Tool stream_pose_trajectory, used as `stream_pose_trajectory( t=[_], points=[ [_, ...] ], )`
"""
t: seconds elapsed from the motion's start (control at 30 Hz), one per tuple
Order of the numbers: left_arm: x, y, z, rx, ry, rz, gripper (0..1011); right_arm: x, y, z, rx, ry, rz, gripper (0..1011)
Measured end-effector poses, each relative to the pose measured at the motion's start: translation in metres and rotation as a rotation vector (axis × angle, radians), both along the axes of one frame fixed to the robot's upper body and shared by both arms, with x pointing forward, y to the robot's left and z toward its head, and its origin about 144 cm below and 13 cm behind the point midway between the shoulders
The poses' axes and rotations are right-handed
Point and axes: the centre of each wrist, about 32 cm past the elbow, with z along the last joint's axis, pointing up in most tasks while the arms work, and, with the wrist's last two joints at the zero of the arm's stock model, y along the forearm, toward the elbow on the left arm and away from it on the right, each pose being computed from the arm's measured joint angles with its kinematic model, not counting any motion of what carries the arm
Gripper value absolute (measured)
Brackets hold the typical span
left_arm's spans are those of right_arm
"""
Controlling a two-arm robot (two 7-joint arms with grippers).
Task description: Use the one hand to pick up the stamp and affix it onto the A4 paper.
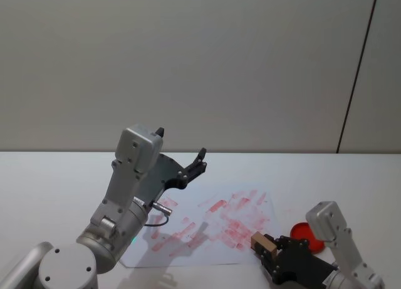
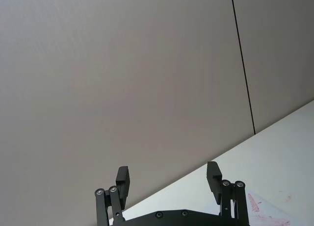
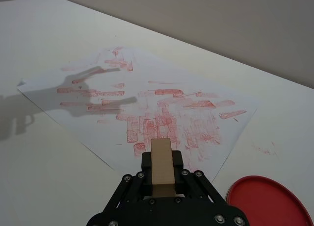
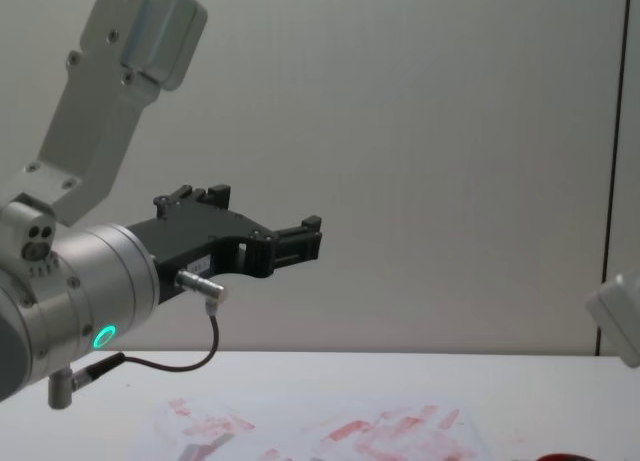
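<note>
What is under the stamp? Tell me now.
The right hand holds the stamp by the near edge of the red-smeared A4 paper. Its own body and the hand cover whatever lies beneath.

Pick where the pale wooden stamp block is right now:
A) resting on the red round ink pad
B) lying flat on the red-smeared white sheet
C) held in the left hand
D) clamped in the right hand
D: the pale tan wooden stamp block sits clamped between the fingers of the right hand; the left hand is raised, open and empty.
</note>
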Motion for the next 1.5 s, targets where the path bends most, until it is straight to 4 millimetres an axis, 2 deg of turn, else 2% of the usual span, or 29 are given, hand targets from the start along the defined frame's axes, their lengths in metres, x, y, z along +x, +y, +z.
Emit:
stream_pose_trajectory(
  t=[0.4,0.77,1.03,1.5],
  points=[
    [0.0,0.0,0.0,0.0,0.0,0.0,1003,-0.001,-0.001,0.001,0.018,0.004,-0.01,217],
    [0.0,0.0,0.0,0.0,0.0,0.0,1002,-0.002,-0.01,0.026,0.092,-0.102,-0.086,217],
    [0.0,0.0,0.0,0.0,0.0,0.0,1002,-0.004,-0.021,0.036,0.102,-0.135,-0.136,217],
    [0.0,0.0,0.0,0.0,0.0,0.0,1002,-0.012,-0.038,0.031,0.056,-0.1,-0.184,217]
  ],
)
